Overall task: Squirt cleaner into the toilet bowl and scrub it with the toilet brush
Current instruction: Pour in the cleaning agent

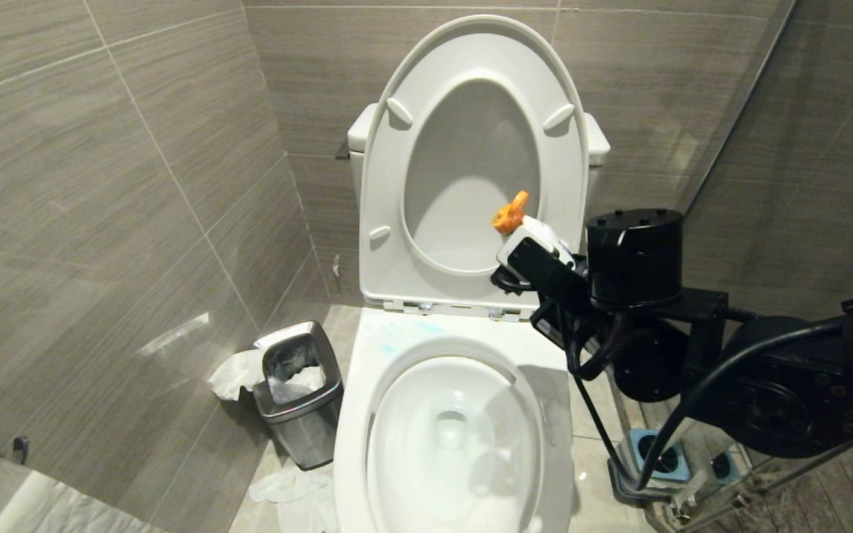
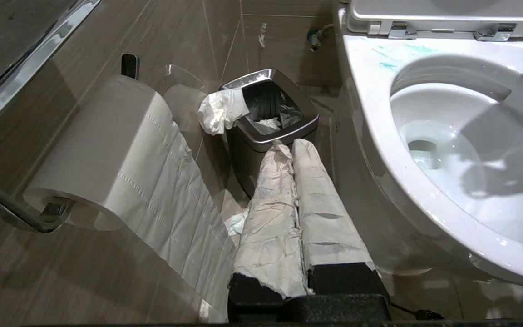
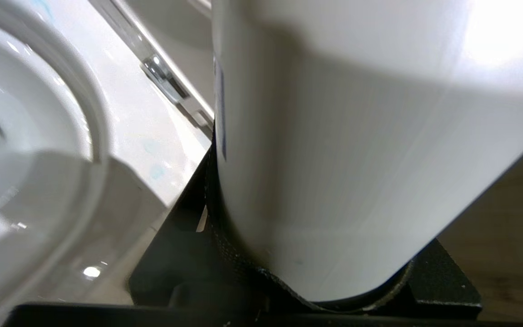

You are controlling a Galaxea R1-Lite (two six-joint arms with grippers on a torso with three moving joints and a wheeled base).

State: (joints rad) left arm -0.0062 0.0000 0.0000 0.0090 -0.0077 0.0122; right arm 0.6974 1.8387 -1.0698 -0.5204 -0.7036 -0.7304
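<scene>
Crumpled paper point(image 2: 223, 111) in steel bin point(image 2: 304, 125)

Even, fairly bright light from overhead fills the head view, which is sharp throughout. The toilet bowl point(image 1: 450, 437) carries soft glare on its glossy porcelain and a grey shadow of the arm across its right side. A pale streak of reflected light sits on the wall tiles point(image 1: 175, 333). In the right wrist view a white bottle point(image 3: 361, 150) fills the picture, blurred, with 1 blown-out corner.
</scene>
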